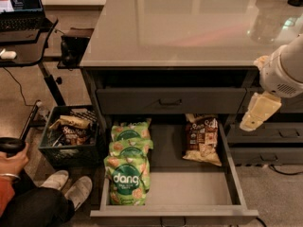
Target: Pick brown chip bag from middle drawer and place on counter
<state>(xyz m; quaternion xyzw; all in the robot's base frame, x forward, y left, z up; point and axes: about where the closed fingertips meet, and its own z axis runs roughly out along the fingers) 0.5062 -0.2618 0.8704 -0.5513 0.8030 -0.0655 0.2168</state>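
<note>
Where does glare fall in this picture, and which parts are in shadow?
Camera view: glare and lamp reflections spread over the counter; the middle drawer is dim, darkest at its back under the upper drawer; the brown chip bag is visible there; the gripper, pale-lit, hangs right of the bag, below the counter's edge.
</note>
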